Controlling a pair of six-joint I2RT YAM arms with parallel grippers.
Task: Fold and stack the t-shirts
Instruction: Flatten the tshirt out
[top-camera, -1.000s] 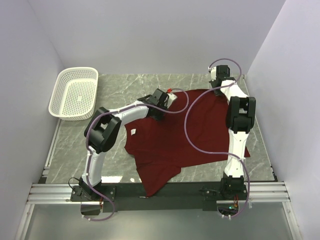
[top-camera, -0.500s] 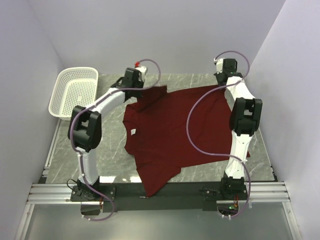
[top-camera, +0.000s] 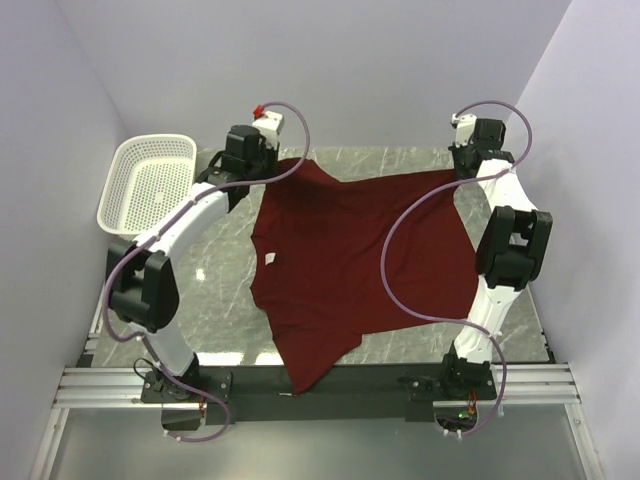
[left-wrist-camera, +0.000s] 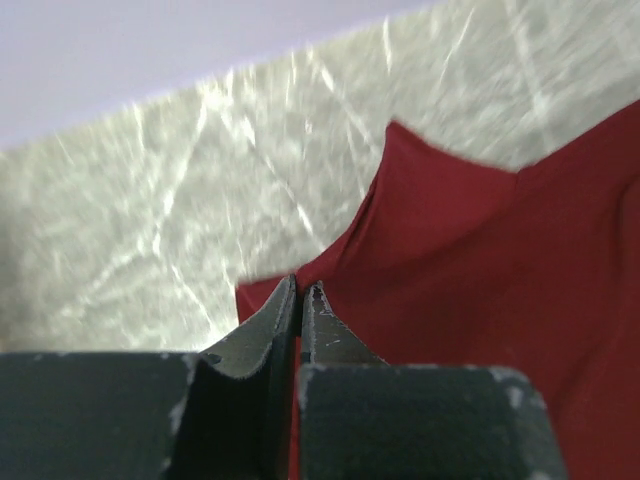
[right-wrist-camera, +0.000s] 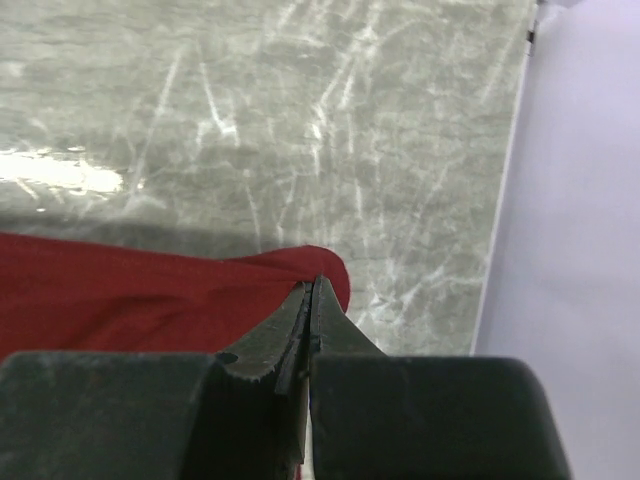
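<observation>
Top external shows left gripper and right gripper clamped on the maroon t-shirt at its far corners; nothing folded yet

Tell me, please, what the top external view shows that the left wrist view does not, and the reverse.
Only the top external view shows the whole maroon t-shirt spread out, its white neck label, the white basket at the far left, and the right gripper at the shirt's far right corner. Only the left wrist view shows the left gripper close up, its fingers pressed together with red cloth at their tips. Both show the shirt's far left corner and the marble table.
</observation>
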